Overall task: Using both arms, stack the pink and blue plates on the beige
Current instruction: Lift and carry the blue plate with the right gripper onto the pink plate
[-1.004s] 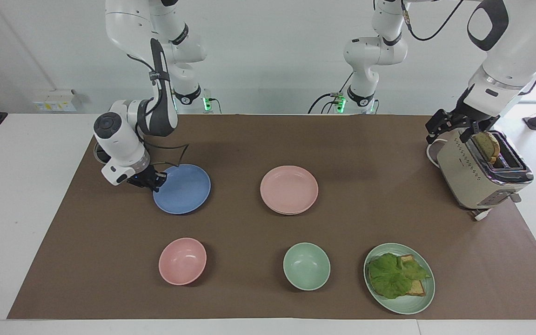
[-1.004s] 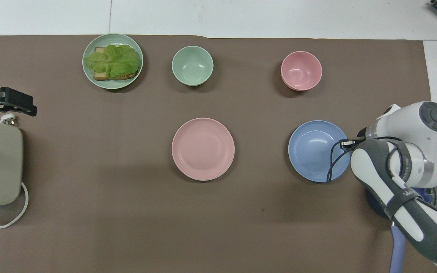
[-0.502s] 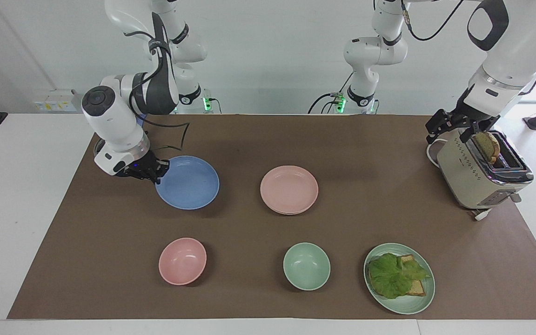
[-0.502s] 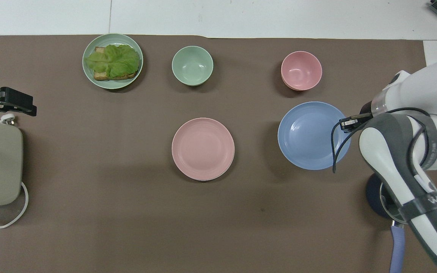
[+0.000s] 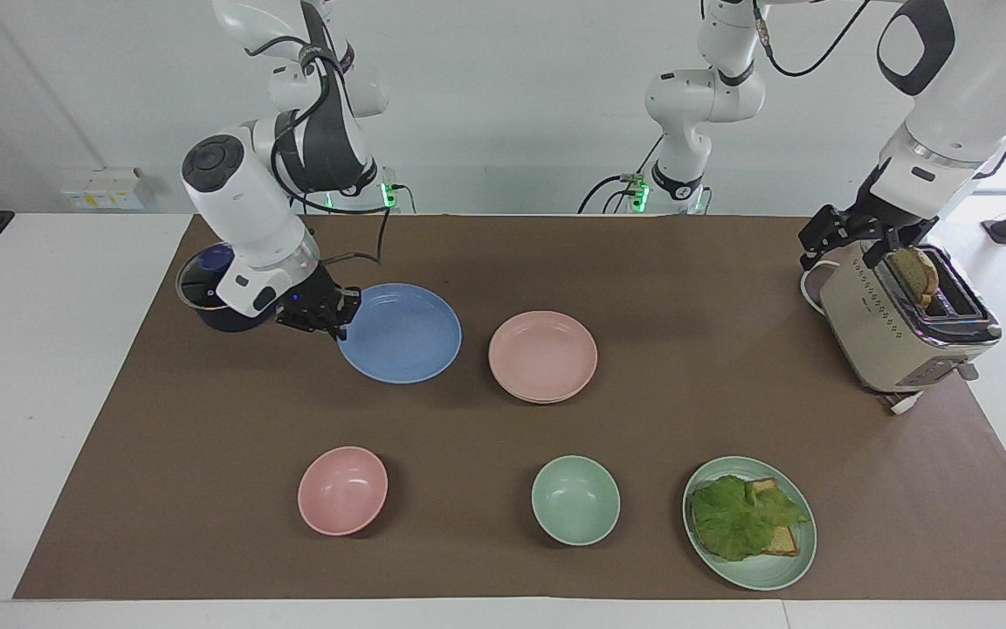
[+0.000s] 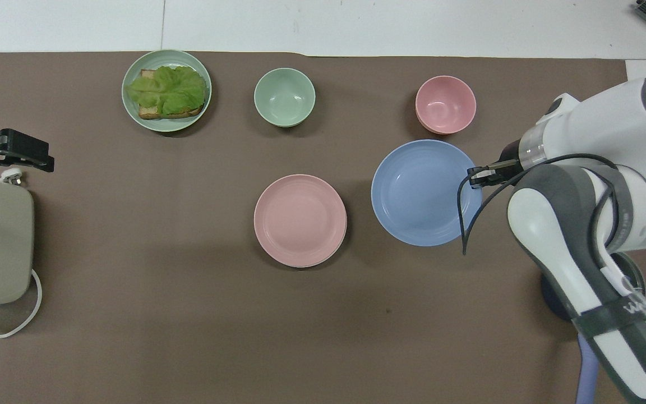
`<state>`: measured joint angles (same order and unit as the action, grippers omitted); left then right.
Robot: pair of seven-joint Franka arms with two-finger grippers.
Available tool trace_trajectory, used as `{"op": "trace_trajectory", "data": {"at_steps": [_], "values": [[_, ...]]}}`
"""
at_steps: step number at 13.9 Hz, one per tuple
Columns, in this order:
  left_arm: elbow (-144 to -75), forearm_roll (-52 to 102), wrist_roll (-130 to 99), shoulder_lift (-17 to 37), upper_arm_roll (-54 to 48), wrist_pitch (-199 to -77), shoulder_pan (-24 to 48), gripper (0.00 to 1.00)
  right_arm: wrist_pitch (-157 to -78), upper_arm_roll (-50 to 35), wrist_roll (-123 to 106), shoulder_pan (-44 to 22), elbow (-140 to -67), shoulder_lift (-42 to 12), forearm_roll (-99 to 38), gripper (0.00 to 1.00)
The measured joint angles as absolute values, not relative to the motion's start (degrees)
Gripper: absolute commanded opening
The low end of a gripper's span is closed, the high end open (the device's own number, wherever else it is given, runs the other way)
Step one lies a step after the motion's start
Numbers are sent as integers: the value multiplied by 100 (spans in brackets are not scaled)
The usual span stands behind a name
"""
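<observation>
My right gripper [image 5: 339, 321] is shut on the rim of the blue plate [image 5: 403, 334], which it holds well above the mat beside the pink plate [image 5: 542, 352]. From overhead the blue plate [image 6: 418, 193] hangs close to the pink plate [image 6: 300, 219], gripped by my right gripper [image 6: 473, 177] at the edge toward the right arm's end. The pink plate lies mid-table, and a thin pale rim under it is the beige plate [image 5: 547, 399]. My left gripper [image 5: 870, 240] waits open over the toaster [image 5: 887, 332].
A pink bowl [image 5: 342, 490], a green bowl [image 5: 575, 500] and a green plate [image 5: 795, 563] with lettuce on toast stand farthest from the robots. Toast sticks out of the toaster's slot. A dark lidded pot [image 5: 206, 293] sits near the right arm's base.
The right arm has lifted the blue plate off the mat and carried it toward the pink plate. The left arm has not moved.
</observation>
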<state>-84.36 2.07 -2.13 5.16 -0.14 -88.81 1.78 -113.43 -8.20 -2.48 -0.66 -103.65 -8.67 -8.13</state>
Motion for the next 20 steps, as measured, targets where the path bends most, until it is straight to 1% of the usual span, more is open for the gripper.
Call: {"op": "trace_trajectory", "data": {"at_steps": [2, 4, 7, 9, 12, 17, 20], "values": [[-8436, 207, -213, 516, -14, -8881, 178, 100, -11521, -978, 200, -266, -10365, -884, -816, 0], [-8436, 207, -213, 516, -14, -8881, 178, 100, -11746, -1002, 714, -645, -10367, -934, -817, 0], [-8436, 207, -213, 516, -14, -8881, 178, 100, -12149, -1013, 1440, -1178, -10373, -1130, -817, 0], [-8436, 207, -213, 516, -14, -8881, 178, 100, -12449, -1016, 1714, -1408, -10375, -1302, -817, 0], [-8436, 207, -213, 516, -14, -8880, 178, 100, -12776, -1017, 1941, -1636, -10376, -1534, -817, 0], [-8436, 207, -213, 516, -14, -8880, 178, 100, -12937, -1018, 1970, -1925, -10466, -1806, -817, 0], [-8436, 207, -213, 516, -14, -8880, 178, 100, -13160, -1017, 1970, -1978, -10598, -1879, -817, 0]]}}
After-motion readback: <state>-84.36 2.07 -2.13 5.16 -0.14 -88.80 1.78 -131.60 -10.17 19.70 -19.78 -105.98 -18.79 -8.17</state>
